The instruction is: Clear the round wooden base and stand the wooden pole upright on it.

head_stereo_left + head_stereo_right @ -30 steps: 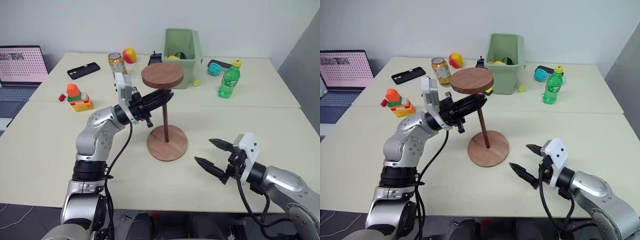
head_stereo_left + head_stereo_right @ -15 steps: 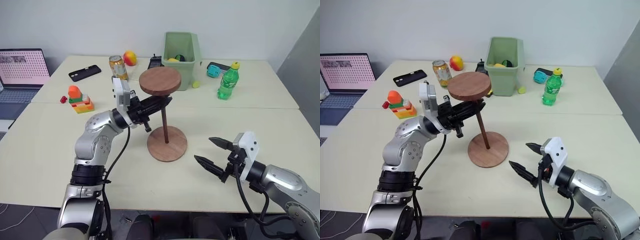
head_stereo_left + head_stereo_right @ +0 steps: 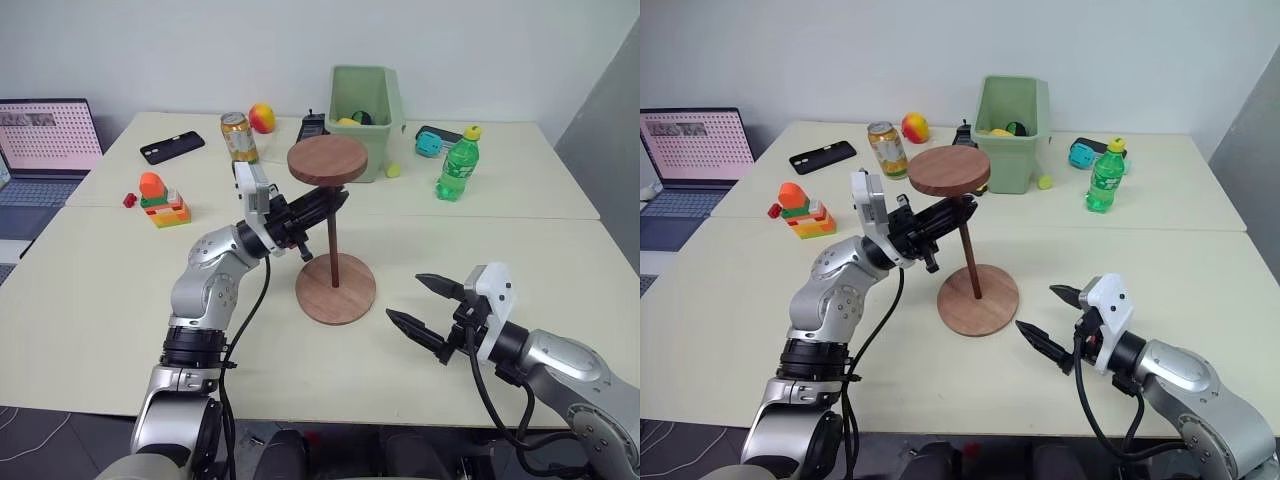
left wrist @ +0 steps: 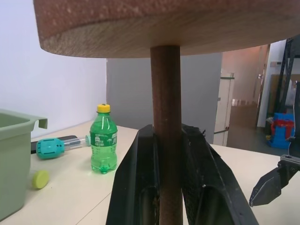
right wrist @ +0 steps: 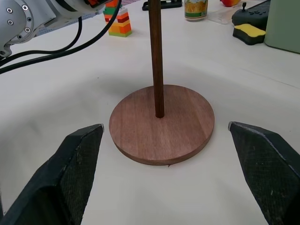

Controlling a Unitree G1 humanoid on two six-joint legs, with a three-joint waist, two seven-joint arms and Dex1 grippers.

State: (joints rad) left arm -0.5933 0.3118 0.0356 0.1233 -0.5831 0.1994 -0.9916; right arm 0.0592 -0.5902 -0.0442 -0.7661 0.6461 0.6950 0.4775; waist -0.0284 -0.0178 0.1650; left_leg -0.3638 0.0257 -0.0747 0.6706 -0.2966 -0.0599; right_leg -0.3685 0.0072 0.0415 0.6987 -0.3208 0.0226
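The long cream table (image 3: 120,300) carried everything, with clutter kept along its far edge at the top of the frame: a pale green plastic bin (image 3: 365,115), a green soda bottle (image 3: 455,165) and a stack of coloured toy blocks (image 3: 160,200) at upper left. That left the centre free for the flat, round reddish-brown wooden base (image 3: 335,288), which lay just below the middle of the frame. The thin dark-brown wooden pole (image 3: 331,245) stood on its centre, nearly upright, its own round disc uppermost. The left gripper (image 3: 318,207) reached in from the left and was pinched on the pole just under that disc, apparently steadying it until it seated. The right gripper (image 3: 428,308) waited at lower right, its 2 fingers spread wide toward the base, seemingly ready to brace it.
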